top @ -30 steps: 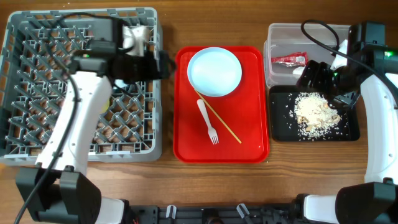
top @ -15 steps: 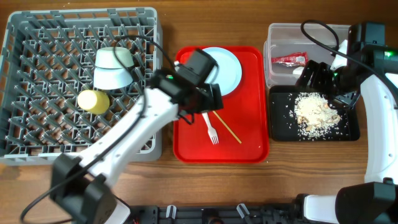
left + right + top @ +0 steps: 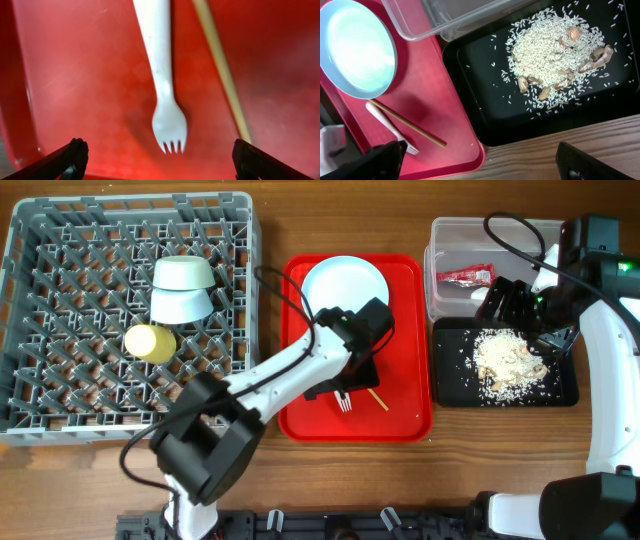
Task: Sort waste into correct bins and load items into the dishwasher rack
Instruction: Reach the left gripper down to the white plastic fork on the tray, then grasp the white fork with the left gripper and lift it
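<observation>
No writing could be read on the red wrapper (image 3: 465,276) in the clear tub (image 3: 445,240). Since half a second earlier, the left claw (image 3: 160,159) had swung from the plate's (image 3: 345,292) edge to the white fork (image 3: 169,122) on the red tray (image 3: 75,75). Its fingers were spread wide astride the tines, gripping nothing. The right claw (image 3: 477,160), unmoved above the black tray (image 3: 475,95), gaped empty too.

Bright, even light falls from above, shadows soft. The left wrist close-up is blurred around the fork (image 3: 169,117); soft glare whitens the plate (image 3: 355,45) at its centre.
</observation>
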### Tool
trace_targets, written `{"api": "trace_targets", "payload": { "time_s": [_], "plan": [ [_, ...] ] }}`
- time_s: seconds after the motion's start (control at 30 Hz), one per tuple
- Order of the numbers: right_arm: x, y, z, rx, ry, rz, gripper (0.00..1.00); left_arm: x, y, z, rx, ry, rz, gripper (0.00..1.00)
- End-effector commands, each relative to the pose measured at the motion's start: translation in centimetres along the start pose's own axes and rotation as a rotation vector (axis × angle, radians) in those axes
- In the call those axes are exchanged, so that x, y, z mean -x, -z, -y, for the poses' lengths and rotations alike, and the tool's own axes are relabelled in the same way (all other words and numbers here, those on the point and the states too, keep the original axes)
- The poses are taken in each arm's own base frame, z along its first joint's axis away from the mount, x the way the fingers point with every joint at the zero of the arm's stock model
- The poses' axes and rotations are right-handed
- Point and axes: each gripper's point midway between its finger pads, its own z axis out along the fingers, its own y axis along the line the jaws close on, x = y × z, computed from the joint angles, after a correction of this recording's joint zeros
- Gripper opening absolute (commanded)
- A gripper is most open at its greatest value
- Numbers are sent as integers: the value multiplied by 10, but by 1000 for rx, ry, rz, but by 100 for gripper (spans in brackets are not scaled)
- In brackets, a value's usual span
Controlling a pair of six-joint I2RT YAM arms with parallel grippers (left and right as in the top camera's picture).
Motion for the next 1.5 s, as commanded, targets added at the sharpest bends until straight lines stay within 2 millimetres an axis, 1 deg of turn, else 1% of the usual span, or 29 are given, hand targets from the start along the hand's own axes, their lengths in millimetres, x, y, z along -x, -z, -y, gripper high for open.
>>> {"api": "trace_targets", "payload": {
  "time_s": [0.0, 0.17, 0.37, 0.47, 0.63, 0.73, 0.8, 0.9, 0.97, 1.0, 1.03, 1.1, 1.23, 1.3, 1.37, 1.47],
  "plan": [
    [3, 3, -1, 3, 18, 9, 100, -4, -22, -6, 53, 18, -34, 92],
    [3, 3, -1, 3, 24, 9, 100, -7, -34, 0, 40, 6, -67, 92],
    [3, 3, -1, 3, 24, 9, 100, -10, -34, 11, -18, -57, -92, 86],
    [3, 3, -1, 2, 24, 9, 100, -11, -36, 9, -13, -59, -96, 86],
    [3, 3, -1, 3, 28, 9, 100, -17, -45, 0, 9, -57, -110, 85],
    [3, 3, -1, 3, 28, 9, 100, -20, -49, -4, 19, -56, -118, 82],
    [3, 3, -1, 3, 28, 9, 100, -20, -49, -4, 19, -56, -118, 76],
    [3, 3, -1, 3, 28, 8, 100, -20, -49, -4, 19, -56, -117, 61],
    [3, 3, -1, 3, 28, 8, 100, -20, -49, -4, 20, -56, -116, 55],
    [3, 3, -1, 3, 27, 8, 100, -19, -49, -5, 21, -57, -114, 50],
    [3, 3, -1, 3, 27, 8, 100, -19, -49, -5, 24, -57, -110, 47],
    [3, 3, -1, 3, 27, 8, 100, -17, -49, -6, 30, -57, -101, 43],
    [2, 3, 0, 2, 27, 6, 100, -13, -49, -4, 26, -58, -80, 42],
    [2, 3, 0, 2, 27, 6, 100, -11, -50, -1, 13, -58, -71, 39],
    [2, 3, 0, 2, 27, 6, 100, -9, -50, 2, 2, -59, -64, 33],
    [2, 3, 0, 2, 27, 6, 100, -9, -50, 2, 1, -59, -62, 32]
  ]
}}
